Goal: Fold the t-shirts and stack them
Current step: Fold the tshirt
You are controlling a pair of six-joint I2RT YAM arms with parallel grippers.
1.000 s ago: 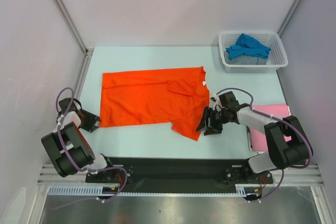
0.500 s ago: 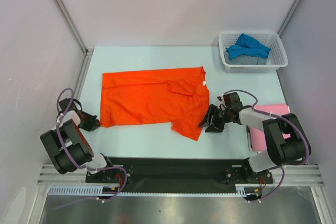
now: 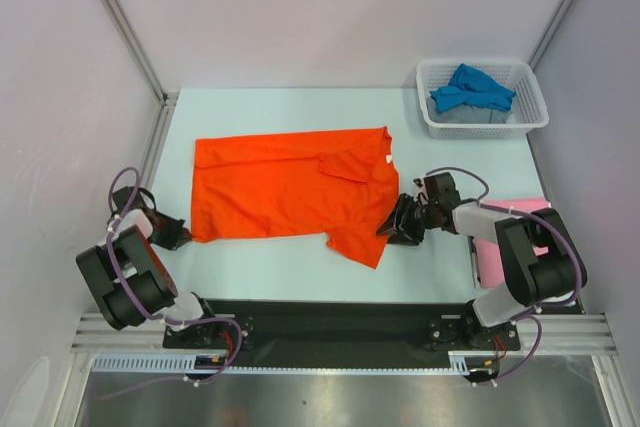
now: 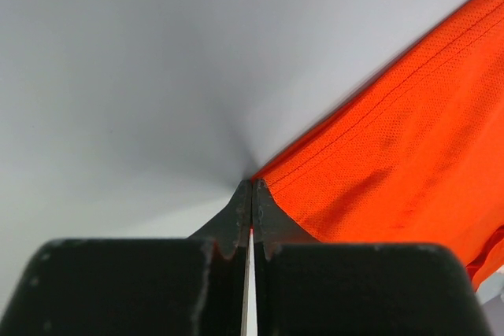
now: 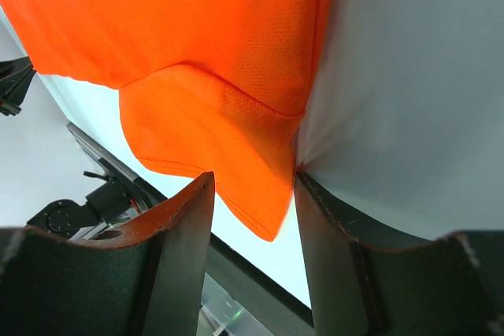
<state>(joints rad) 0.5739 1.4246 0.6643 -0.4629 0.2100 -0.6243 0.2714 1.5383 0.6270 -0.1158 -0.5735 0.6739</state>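
Note:
The orange-red t-shirt (image 3: 285,187) lies spread flat on the table, collar to the right. My left gripper (image 3: 180,237) is at its near-left corner; in the left wrist view the jaws (image 4: 252,183) are shut, with the shirt's hem (image 4: 394,139) meeting the tips and a sliver of orange between them. My right gripper (image 3: 393,230) is open at the shirt's near-right sleeve; in the right wrist view the sleeve (image 5: 228,139) hangs between the spread fingers (image 5: 253,179). The pink t-shirt (image 3: 522,210) lies folded under the right arm. The blue t-shirt (image 3: 470,87) is bunched in the basket.
The white mesh basket (image 3: 480,125) stands at the back right corner. Grey walls close in the table on the left, back and right. The black base rail (image 3: 330,322) runs along the near edge.
My right gripper has shifted slightly back at the sleeve. My left gripper has closed low at the shirt's near-left corner. The shirt has not moved.

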